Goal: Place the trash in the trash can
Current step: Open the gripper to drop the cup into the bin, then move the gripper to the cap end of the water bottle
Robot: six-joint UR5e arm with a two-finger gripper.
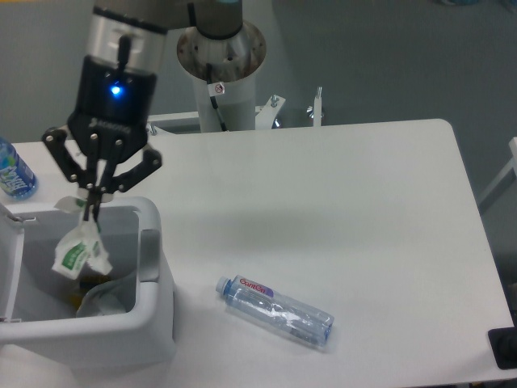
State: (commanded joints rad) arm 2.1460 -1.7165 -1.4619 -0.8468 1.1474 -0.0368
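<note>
Gripper (pixel 90 212) over the trash can (pixel 153 323), fingertips pinched together on top edge of the wrapper (pixel 77 250). Grip state: clenched on wrapper, fingers meet at a point, linkages splayed out above. Blue LED lit on gripper body.

Wrapper hangs straight below fingertips, crumpled white w/ green strip on lower left part. It sits inside the can's outline in this view, above the opening, just below rim level on the back side; not touching can walls as far as can be seen. Small white flap sticks out left of the fingertips.

Can: white, rounded corners, grey latch (pixel 149 255) on right rim, lid (pixel 6 267) hinged open at left edge of view. Inside the can, low right of wrapper: white crumpled stuff w/ a bit of yellow (pixel 101 297); can't tell what it is.

Bottle (pixel 275 309): clear, red-lettered label, lying on its side on the table (pixel 363 210), right of the can, well apart from it and from gripper. Cap end points toward the can.

Blue bottle (pixel 13 171): far left edge of view, behind the can, upright, partly cut off.

Counts: wrapper x1 (in grip), clear bottle x1 (on table), blue bottle x1, can x1, gripper x1.

Robot base post (pixel 222 77) behind table, back right of the can.
</note>
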